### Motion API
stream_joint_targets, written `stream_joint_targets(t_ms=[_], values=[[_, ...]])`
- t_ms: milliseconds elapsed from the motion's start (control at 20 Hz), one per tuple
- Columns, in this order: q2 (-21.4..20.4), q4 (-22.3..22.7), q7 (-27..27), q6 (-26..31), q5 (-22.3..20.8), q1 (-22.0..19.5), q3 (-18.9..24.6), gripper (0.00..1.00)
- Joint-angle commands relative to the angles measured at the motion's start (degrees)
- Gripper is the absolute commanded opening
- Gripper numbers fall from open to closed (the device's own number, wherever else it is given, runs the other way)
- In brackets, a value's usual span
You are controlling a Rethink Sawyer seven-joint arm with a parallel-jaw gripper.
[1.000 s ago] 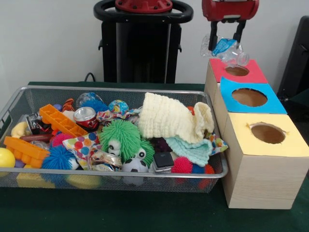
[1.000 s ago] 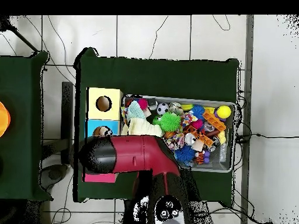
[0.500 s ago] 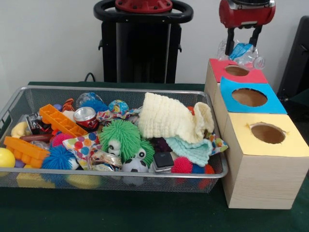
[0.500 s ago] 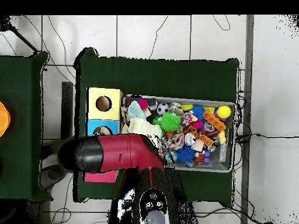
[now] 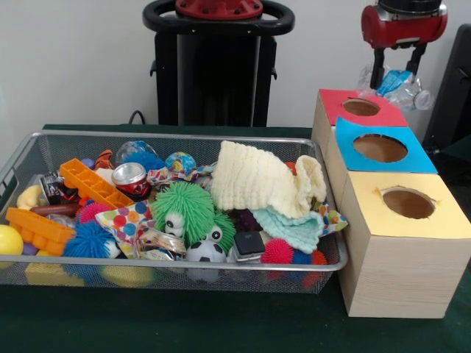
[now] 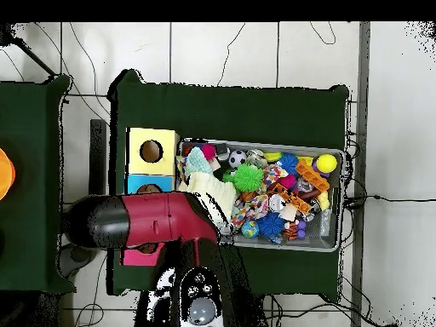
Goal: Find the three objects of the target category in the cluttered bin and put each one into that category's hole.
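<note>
My gripper (image 5: 396, 75) hangs at the top right of the front view, shut on a crumpled clear plastic bottle (image 5: 406, 90) with a blue label. The bottle is in the air, above and just past the right-hand far corner of the red-topped box (image 5: 384, 117), to the right of its round hole (image 5: 361, 107). Next to that box stand the blue-topped box (image 5: 416, 158) and the yellow-topped box (image 5: 441, 220), each with a hole. In the overhead view the red arm (image 6: 153, 223) covers the gripper, the bottle and most of the red box.
A wire mesh bin (image 5: 44, 147) left of the boxes is packed with toys: a cream knitted cloth (image 5: 257, 176), a green fuzzy ball (image 5: 193, 209), orange bricks (image 5: 92, 184), a can (image 5: 131, 176), spiky balls. The black pedestal (image 5: 217, 66) stands behind it.
The gripper has carried the bottle to the right and slightly down, from over the red box's hole to beyond the box's right far corner. The bin's contents have not moved.
</note>
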Motion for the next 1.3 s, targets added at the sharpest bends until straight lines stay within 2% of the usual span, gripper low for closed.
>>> stream_joint_targets(t_ms=[50, 450, 800, 1050, 1300], values=[[3.77, -5.29, 16.26, -2.65, 3.34, -0.31, -1.79, 0.0], [4.51, -6.88, 17.69, -3.05, 5.45, 1.52, -3.04, 0.0], [8.13, -9.86, 16.59, -4.53, 6.01, 2.1, -4.23, 0.0], [10.94, -10.47, 14.98, -7.36, 6.54, 1.21, -3.7, 0.0], [12.59, -9.0, 14.94, -11.82, 6.76, 1.24, -3.85, 0.0]])
